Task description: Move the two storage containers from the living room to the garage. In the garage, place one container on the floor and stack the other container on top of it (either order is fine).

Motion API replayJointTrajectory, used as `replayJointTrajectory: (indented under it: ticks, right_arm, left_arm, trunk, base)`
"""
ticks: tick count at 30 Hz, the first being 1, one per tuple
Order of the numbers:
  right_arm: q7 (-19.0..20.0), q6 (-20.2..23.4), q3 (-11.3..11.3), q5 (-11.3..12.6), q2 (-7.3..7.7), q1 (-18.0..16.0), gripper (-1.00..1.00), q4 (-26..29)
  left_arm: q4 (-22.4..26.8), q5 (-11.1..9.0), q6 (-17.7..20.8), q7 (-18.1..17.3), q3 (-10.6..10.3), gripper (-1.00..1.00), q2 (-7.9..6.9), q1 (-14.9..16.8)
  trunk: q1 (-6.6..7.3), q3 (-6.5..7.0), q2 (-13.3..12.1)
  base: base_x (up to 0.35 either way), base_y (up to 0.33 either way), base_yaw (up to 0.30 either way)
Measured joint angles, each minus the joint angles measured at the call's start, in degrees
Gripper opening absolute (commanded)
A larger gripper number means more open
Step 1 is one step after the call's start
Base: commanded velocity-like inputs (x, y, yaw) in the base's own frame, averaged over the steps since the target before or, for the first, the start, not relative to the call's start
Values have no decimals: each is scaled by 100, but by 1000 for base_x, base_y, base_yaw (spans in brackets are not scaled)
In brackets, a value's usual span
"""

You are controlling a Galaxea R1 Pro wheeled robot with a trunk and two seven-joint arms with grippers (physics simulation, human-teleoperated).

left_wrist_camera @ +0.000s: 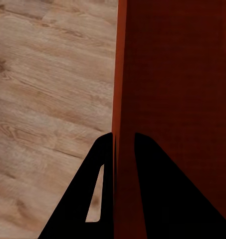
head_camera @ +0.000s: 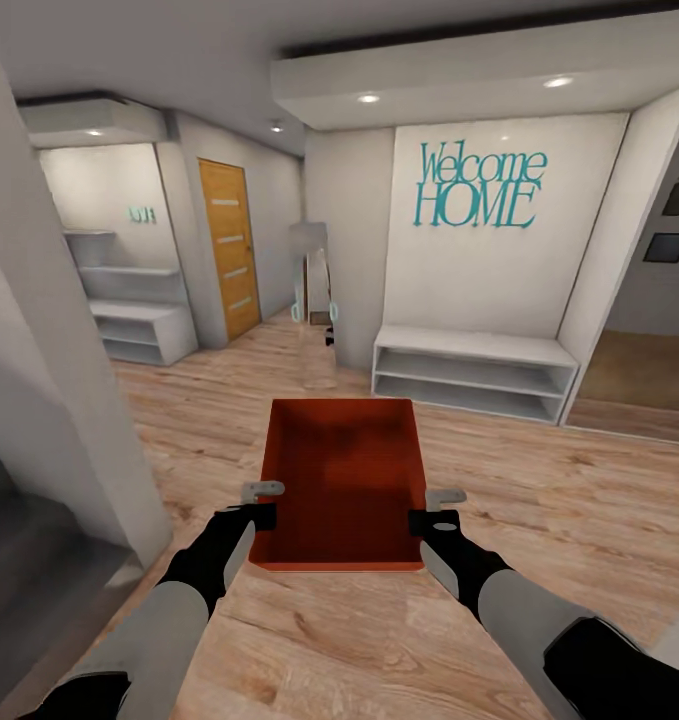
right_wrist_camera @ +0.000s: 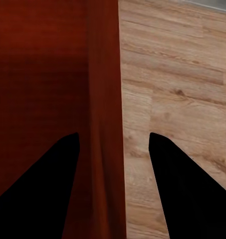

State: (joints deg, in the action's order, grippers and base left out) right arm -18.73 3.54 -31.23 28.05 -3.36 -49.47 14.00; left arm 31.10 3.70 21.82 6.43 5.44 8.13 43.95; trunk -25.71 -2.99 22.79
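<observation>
Left end effector [head_camera: 263, 503] and right end effector [head_camera: 435, 508] each pinch a side wall of the storage container [head_camera: 344, 470], carried above open wood floor [head_camera: 539, 520]; white shelf unit [head_camera: 473, 372] and wall corner [head_camera: 99, 440] border it. Left wrist: fingers [left_wrist_camera: 100, 189] straddle the wall. Right wrist: fingers [right_wrist_camera: 43, 194] straddle the opposite wall, more loosely.

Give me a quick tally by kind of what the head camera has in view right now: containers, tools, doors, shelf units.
Storage containers: 1, orange-red storage container
Tools: 2, left tool and right tool, one at each side wall
Wooden doors: 1, wooden door
White shelf units: 2, white shelf unit and far shelf unit
Total: 6
</observation>
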Motion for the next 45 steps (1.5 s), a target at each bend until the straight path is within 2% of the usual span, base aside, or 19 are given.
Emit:
replayJointTrajectory:
  ticks: [45]
  right_arm:
    - [0,0,4,-5,0,0,-100,2]
  left_arm:
    - [2,0,0,1,-1,-100,0,1]
  trunk:
    - [0,0,0]
  base:
    - [322,0,2]
